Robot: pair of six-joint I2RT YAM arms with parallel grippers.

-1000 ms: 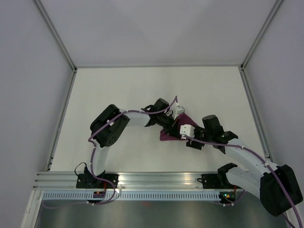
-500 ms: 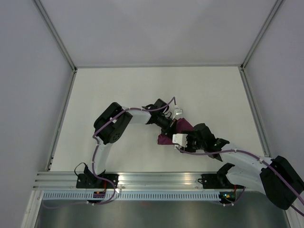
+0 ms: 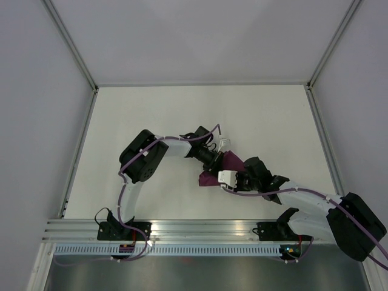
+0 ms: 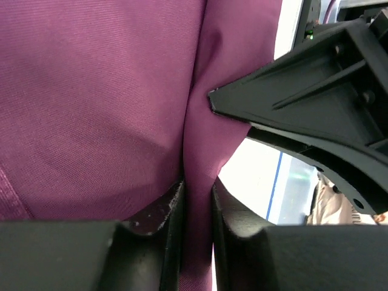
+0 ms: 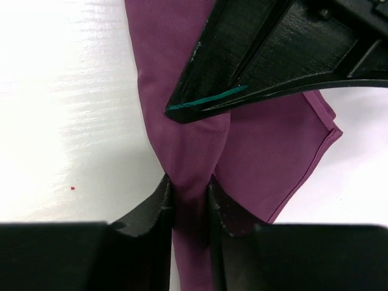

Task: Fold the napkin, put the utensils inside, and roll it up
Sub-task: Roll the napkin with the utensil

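Left gripper: opening to let go of a raised ridge of the napkin. Cloth is filling the narrow gap between its fingers, and both inner faces are touching it. Ahead of the tips the ridge is running straight away. Flat magenta cloth is spreading to the left of the ridge and filling that side of the wrist view. Up and to the right of the tips, one black finger of the right gripper is reaching in, with its pointed end resting against the same ridge.

Right gripper: pinching a narrow fold of the napkin, with its fingers pressing in on both sides. Ahead of the tips the fold is running away and widening. To the right of it a flat layer with a hemmed corner is lying on the table. To the left of the tips, bare white table is showing right beside the fold. Beyond the tips, a finger of the left gripper with a teal edge mark is crossing in from the right, its tip against the fold.

From above: both grippers are meeting tip to tip over the napkin. The napkin is lying bunched small on the table between the two wrists, with magenta showing on either side of the meeting point.
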